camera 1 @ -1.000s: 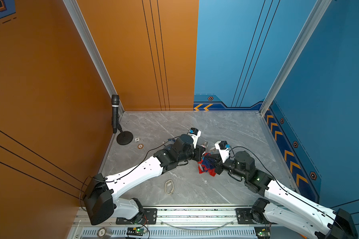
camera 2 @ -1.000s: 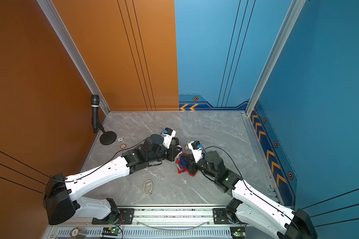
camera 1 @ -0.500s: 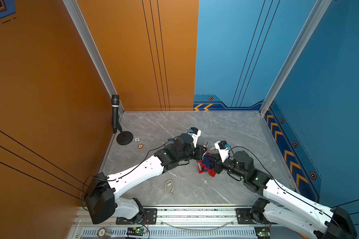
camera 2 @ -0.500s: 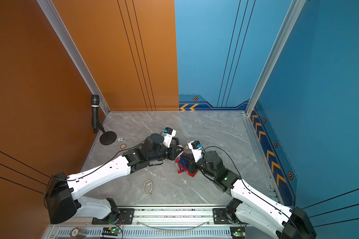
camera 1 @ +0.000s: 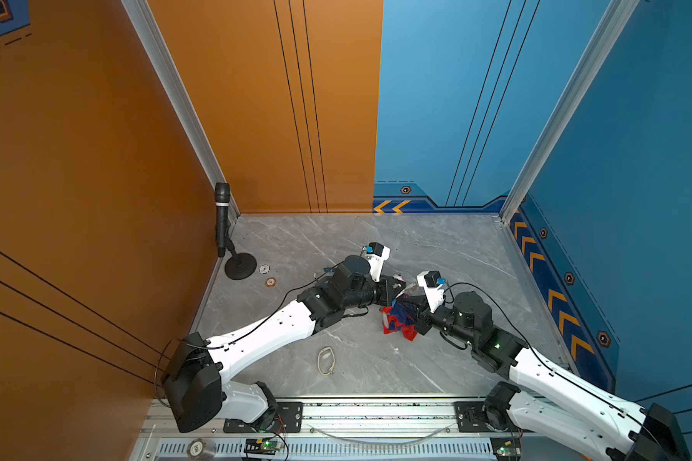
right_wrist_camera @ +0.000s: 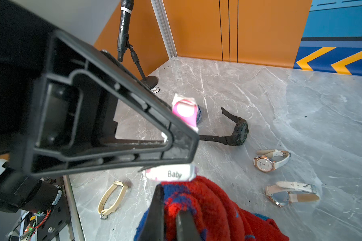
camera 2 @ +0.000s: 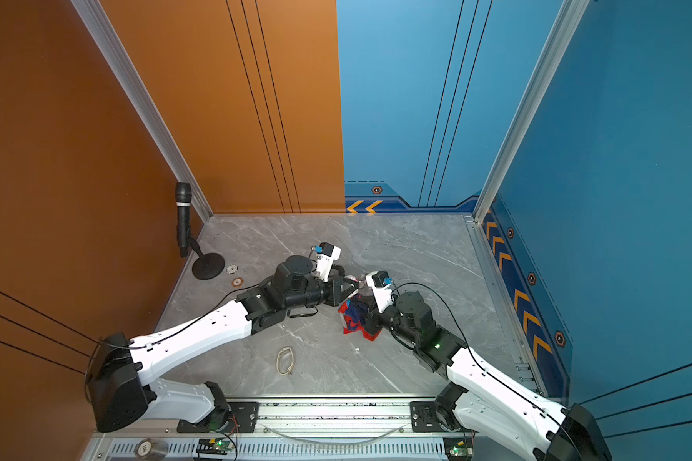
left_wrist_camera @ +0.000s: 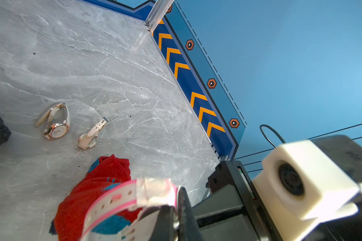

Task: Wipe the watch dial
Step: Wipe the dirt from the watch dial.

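Two clenched grips, meeting near the middle of the grey marble-look counter [camera 1: 336, 247]. Left fingers [left_wrist_camera: 187, 210] pinched on the strap of the pink-and-white plastic watch [right_wrist_camera: 171, 173], held clear of the surface with the case turned toward the other arm, probably to offer the dial up for rubbing rather than chase it flat on the stone. Right fingers [right_wrist_camera: 156, 210] clamped around the red-and-blue fluffy cloth [right_wrist_camera: 213, 208], with a loose wad left ahead of the tips as a pad, just under the case marked "Baby". Touching or a hair apart: cannot tell, nor whether the pad sits on the dial.

Farther out, lying unused beside the working spot: a black rubber watch [right_wrist_camera: 236, 133], a white-strapped rose-gold watch [right_wrist_camera: 268, 161], a second pale-strapped watch [right_wrist_camera: 284, 196]. Nearer the front edge, a cream strap [camera 1: 325, 361]. In the far left corner, well apart, a black microphone on a stand [camera 1: 221, 217].
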{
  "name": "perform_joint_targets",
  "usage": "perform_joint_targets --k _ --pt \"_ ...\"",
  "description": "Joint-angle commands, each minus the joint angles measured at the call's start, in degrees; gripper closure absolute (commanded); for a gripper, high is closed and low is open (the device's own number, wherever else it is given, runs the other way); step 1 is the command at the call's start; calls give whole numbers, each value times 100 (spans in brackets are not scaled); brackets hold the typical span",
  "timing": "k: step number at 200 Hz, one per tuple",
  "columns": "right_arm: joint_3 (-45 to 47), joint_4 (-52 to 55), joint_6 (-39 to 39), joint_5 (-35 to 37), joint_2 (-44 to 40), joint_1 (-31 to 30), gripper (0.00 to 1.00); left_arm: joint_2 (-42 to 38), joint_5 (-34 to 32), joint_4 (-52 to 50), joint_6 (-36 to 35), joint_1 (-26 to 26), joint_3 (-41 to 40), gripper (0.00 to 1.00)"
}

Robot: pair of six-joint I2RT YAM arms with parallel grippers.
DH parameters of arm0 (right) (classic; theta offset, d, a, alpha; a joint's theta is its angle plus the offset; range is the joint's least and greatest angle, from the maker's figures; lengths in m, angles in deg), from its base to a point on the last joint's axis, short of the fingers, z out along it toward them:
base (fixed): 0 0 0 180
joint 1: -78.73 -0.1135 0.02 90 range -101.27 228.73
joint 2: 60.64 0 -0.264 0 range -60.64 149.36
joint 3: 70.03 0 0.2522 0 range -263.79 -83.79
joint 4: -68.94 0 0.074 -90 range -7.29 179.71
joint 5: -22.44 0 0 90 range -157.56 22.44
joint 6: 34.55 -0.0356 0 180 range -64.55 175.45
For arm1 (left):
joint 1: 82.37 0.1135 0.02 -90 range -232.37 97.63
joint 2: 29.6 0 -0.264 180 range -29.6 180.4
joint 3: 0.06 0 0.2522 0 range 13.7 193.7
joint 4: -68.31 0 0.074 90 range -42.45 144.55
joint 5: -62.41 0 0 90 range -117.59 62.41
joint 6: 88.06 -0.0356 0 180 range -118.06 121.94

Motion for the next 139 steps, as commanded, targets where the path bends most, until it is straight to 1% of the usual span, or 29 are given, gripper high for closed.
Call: perform_joint_targets --k 1,81,115,139 --pt "-147 -224 -8 133 -217 -41 100 115 318 5 102 -16 -131 100" --pt "76 -269 3 186 -145 -45 100 145 273 -104 285 1 -174 100" --pt "46 -382 63 274 -333 -43 100 303 335 -18 778 119 -286 100" --pt "97 -486 63 341 -462 -45 100 423 576 290 1221 229 -467 100"
